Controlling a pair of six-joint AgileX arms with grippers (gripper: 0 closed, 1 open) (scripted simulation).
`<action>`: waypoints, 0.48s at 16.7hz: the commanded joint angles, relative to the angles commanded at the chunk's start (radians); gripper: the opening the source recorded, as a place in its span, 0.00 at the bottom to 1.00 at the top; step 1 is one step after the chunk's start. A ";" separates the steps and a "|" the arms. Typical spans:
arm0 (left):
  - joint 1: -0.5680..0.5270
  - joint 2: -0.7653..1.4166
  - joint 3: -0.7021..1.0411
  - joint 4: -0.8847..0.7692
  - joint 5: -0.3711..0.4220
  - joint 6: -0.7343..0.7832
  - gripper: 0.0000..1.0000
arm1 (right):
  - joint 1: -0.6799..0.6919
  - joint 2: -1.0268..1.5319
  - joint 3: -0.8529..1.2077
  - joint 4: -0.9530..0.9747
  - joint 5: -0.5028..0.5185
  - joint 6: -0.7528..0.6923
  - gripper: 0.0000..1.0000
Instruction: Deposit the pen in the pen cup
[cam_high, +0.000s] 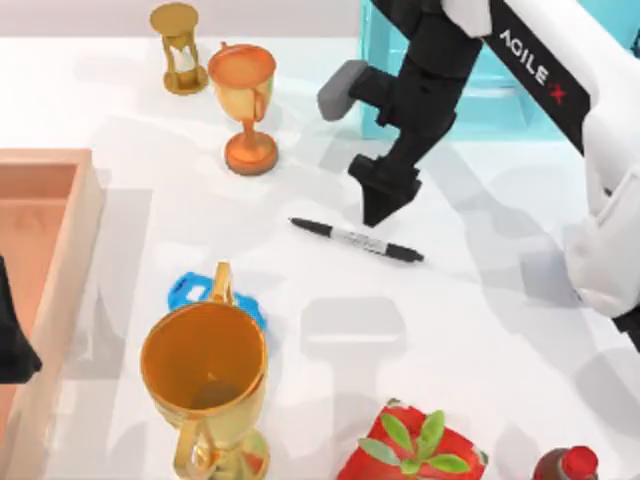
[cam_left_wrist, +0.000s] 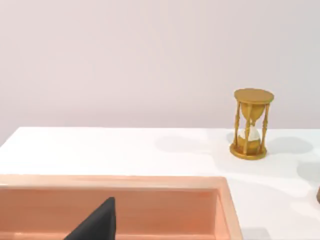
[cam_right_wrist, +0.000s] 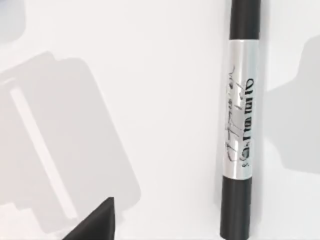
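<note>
The black pen (cam_high: 356, 240) with its printed silver band lies flat mid-table; up close, the pen (cam_right_wrist: 241, 120) is seen lengthwise. My right gripper (cam_high: 383, 212) hangs open just above and behind it, one fingertip (cam_right_wrist: 97, 222) showing off to the pen's side, not touching it. The blue pen cup (cam_high: 188, 292) stands to the pen's left, mostly hidden behind a big gold trophy (cam_high: 205, 370). At the far left, my left gripper (cam_high: 12, 345) is parked open over the orange tray (cam_high: 60, 200), with one fingertip (cam_left_wrist: 97, 225) in sight.
A smaller orange-gold trophy (cam_high: 243, 95) and a gold hourglass (cam_high: 178, 45) stand at the back left. A teal box (cam_high: 490, 90) sits behind my right arm. A red pot with a plant (cam_high: 415, 445) and a red-capped bottle (cam_high: 570, 465) are at the front right.
</note>
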 joint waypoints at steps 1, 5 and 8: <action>0.000 0.000 0.000 0.000 0.000 0.000 1.00 | 0.000 0.000 -0.002 0.002 0.000 0.001 1.00; 0.000 0.000 0.000 0.000 0.000 0.000 1.00 | 0.009 -0.022 -0.116 0.096 0.000 0.015 1.00; 0.000 0.000 0.000 0.000 0.000 0.000 1.00 | 0.023 -0.059 -0.288 0.233 -0.001 0.029 1.00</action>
